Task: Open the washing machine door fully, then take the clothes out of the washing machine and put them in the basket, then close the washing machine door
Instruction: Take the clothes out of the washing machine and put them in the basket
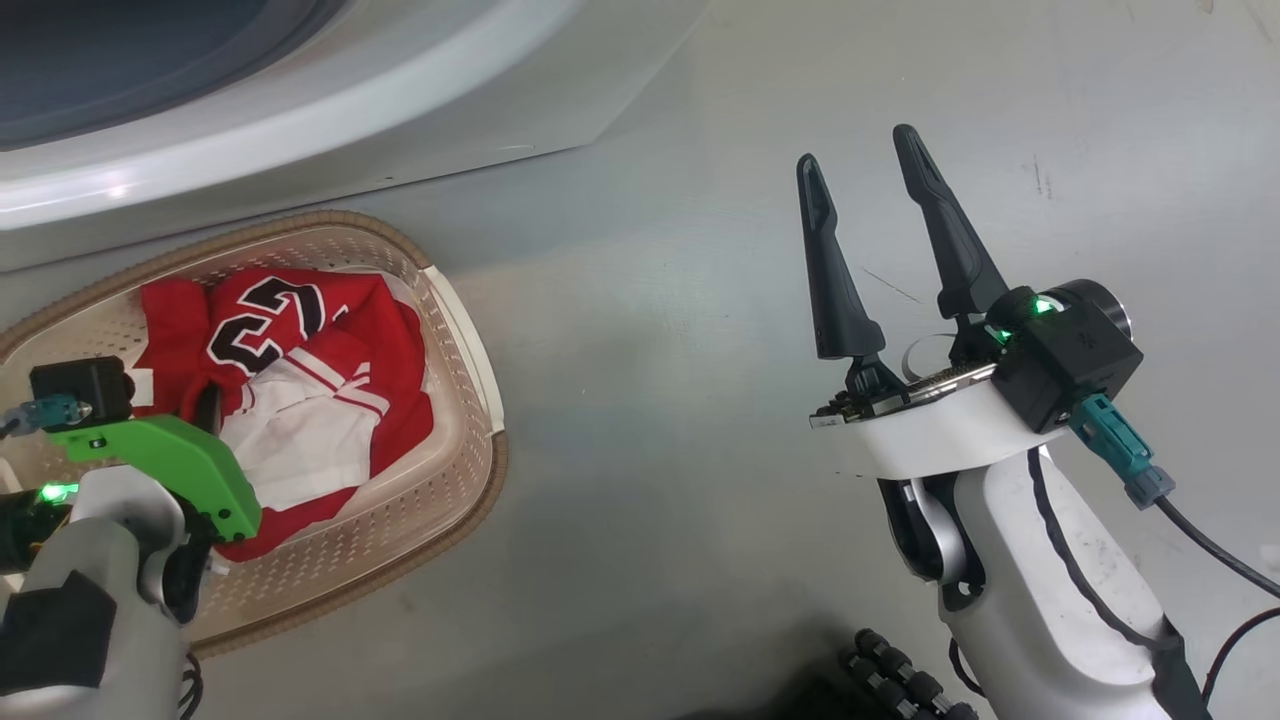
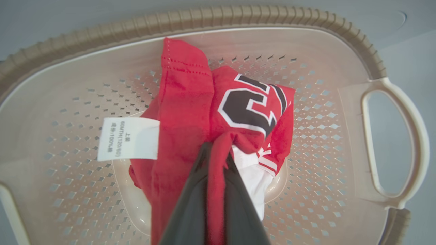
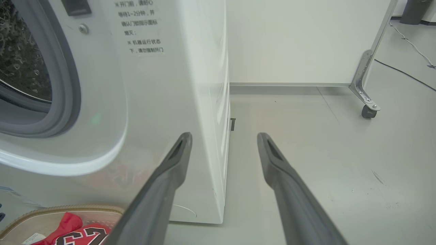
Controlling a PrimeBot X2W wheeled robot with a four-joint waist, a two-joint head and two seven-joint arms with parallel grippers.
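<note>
The cream basket (image 1: 300, 222) stands on the floor in front of the white washing machine (image 1: 420, 120). The red clothes (image 1: 330, 340), a jersey with white panels and dark numbers, lie bunched inside it. My left gripper (image 2: 218, 149) points down into the basket (image 2: 204, 20) and is shut on a fold of the red clothes (image 2: 184, 102). In the head view its green wrist mount (image 1: 170, 460) covers the fingers. My right gripper (image 1: 860, 150) hangs open over bare floor to the right, holding nothing. The washing machine door is out of view; the grey-rimmed opening (image 3: 64, 95) stands uncovered.
A white care label (image 2: 127, 139) sticks out of the fabric. The basket's white handle (image 2: 391, 143) is on the right in the left wrist view. Beyond the machine's corner (image 3: 218, 136) stand a white panel wall and its caster foot (image 3: 369, 110). Grey floor (image 1: 680, 400) lies between basket and right arm.
</note>
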